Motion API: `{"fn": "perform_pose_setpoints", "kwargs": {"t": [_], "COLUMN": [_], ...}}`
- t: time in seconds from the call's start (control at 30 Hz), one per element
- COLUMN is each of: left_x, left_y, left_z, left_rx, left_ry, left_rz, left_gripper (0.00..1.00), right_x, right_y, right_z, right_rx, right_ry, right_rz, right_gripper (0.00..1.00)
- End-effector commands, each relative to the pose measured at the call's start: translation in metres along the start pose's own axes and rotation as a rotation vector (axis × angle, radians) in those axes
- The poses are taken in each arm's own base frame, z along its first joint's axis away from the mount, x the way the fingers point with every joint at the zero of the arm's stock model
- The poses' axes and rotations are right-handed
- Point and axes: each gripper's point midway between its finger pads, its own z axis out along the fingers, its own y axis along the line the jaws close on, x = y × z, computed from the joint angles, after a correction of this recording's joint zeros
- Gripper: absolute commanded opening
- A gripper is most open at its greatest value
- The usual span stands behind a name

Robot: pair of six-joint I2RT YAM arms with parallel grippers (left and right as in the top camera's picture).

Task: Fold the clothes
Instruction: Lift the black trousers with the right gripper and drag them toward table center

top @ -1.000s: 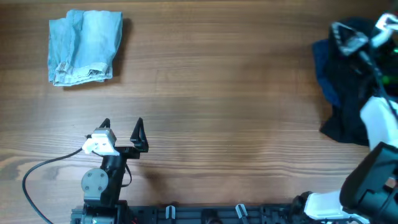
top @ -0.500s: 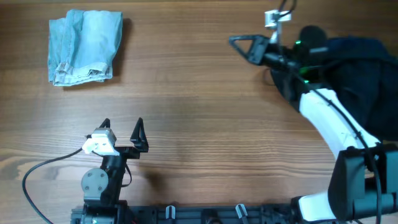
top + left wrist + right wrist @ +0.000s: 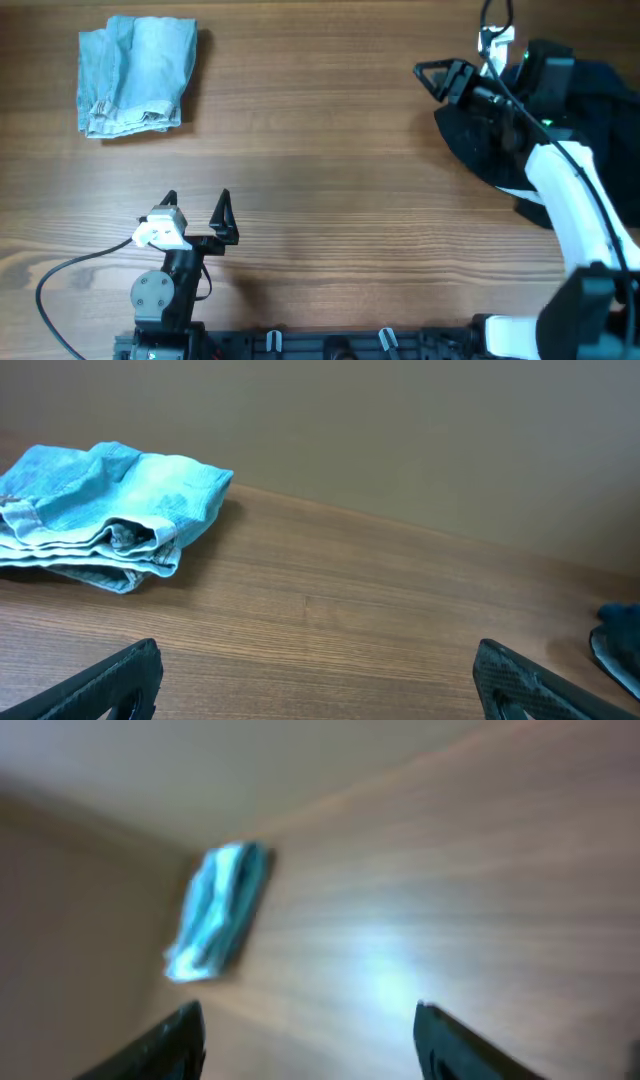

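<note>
Wood-grain table (image 3: 330, 150), plain beige wall (image 3: 400, 430), folded light-blue garment (image 3: 135, 75)

Folded blue garment (image 3: 137, 76), dark clothes pile (image 3: 610, 110)

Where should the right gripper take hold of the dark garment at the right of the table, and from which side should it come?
Probably at its left border. There the dark garment lies flat on the table with a rounded outline, while the rest is bunched under the arm. The open right gripper would best come down from above, on the left side.
</note>
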Motion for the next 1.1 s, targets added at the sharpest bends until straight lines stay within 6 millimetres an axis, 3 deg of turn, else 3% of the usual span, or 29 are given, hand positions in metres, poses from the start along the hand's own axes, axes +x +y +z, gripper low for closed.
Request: {"fn": "perform_pose_setpoints", "kwargs": {"t": [0.0, 0.07, 0.13, 0.2, 0.4, 0.5, 0.7, 0.93, 1.07], "left_x": [0.003, 0.003, 0.003, 0.003, 0.003, 0.003, 0.003, 0.003, 0.003], "left_y": [0.000, 0.000, 0.000, 0.000, 0.000, 0.000, 0.000, 0.000, 0.000], "left_z": [0.000, 0.000, 0.000, 0.000, 0.000, 0.000, 0.000, 0.000, 0.000], "left_rx": [-0.002, -0.002, -0.002, -0.002, -0.002, -0.002, -0.002, -0.002, -0.002], "left_ry": [0.008, 0.008, 0.008, 0.008, 0.008, 0.008, 0.008, 0.008, 0.008], "left_rz": [0.020, 0.020, 0.020, 0.020, 0.020, 0.020, 0.020, 0.020, 0.020], "left_gripper": [1.00, 1.00, 1.00, 1.00, 1.00, 1.00, 1.00, 1.00, 1.00], "right_x": [-0.052, -0.048, -0.033, -0.007, 0.037, 0.056, 0.094, 0.106, 0.099], "right_y": [-0.001, 0.007, 0.011, -0.008, -0.006, -0.026, -0.058, -0.089, -0.104], "right_z": [-0.037, -0.035, -0.028, -0.020, 0.013, 0.021, 0.036, 0.031, 0.021], "right_rx": [0.357, 0.371, 0.390, 0.577, 0.796, 0.916, 0.967, 1.121, 1.260], "right_ry": [-0.129, -0.103, -0.039, 0.061, 0.189, 0.246, 0.404, 0.446, 0.411], "right_rz": [-0.320, -0.358, -0.424, -0.467, -0.637, -0.626, -0.600, -0.596, -0.610], "right_gripper": [0.73, 0.73, 0.73, 0.73, 0.75, 0.75, 0.81, 0.83, 0.84]}}
